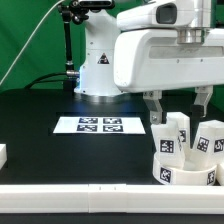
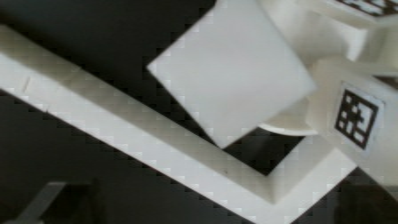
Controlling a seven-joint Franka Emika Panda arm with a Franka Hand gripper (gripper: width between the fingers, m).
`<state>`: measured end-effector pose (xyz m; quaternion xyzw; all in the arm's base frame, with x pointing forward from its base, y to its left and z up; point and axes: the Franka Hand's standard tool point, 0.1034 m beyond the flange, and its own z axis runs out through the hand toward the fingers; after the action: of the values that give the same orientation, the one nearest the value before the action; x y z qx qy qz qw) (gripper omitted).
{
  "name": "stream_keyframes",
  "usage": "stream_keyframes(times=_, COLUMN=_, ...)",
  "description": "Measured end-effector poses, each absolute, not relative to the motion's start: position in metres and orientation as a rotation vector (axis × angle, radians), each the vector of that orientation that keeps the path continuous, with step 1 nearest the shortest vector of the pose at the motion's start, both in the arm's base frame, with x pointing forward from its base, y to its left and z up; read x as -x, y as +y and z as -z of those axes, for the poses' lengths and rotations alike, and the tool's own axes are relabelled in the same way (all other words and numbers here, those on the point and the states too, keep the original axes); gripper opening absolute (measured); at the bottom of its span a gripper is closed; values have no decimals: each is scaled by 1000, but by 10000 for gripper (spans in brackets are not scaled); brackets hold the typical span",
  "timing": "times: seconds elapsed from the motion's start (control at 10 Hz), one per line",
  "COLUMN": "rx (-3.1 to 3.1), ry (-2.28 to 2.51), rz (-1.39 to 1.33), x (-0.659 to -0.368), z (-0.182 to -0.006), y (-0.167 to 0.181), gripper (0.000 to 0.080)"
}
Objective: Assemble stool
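The white round stool seat [image 1: 187,176] lies at the exterior view's lower right, against the white front bar. Short chunky white legs with black-and-white tags stand upright on it, two at the left, one behind the other, and one at the right [image 1: 211,139]. My gripper [image 1: 179,104] hangs just above these legs with its two dark fingers spread wide and nothing between them. In the wrist view a white leg face [image 2: 228,72] and a tagged white part [image 2: 356,112] fill the frame. Only a faint dark fingertip [image 2: 50,203] shows there.
The marker board [image 1: 100,125] lies on the black table at mid-left. A long white bar [image 1: 90,192] edges the table's front and shows in the wrist view [image 2: 107,105]. A small white piece [image 1: 3,155] sits at the left edge. The robot base [image 1: 95,70] stands behind.
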<state>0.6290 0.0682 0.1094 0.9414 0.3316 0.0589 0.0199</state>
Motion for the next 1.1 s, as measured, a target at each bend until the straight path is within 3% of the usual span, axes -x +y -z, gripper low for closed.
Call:
stream_keyframes(times=0.6, rx=-2686, ry=1480, rz=-80, x=-620, z=-104, y=64, gripper=648)
stream_keyframes(times=1.1, rx=-2706, ry=1465, rz=-64, x=-614, z=-98, y=71, gripper=648)
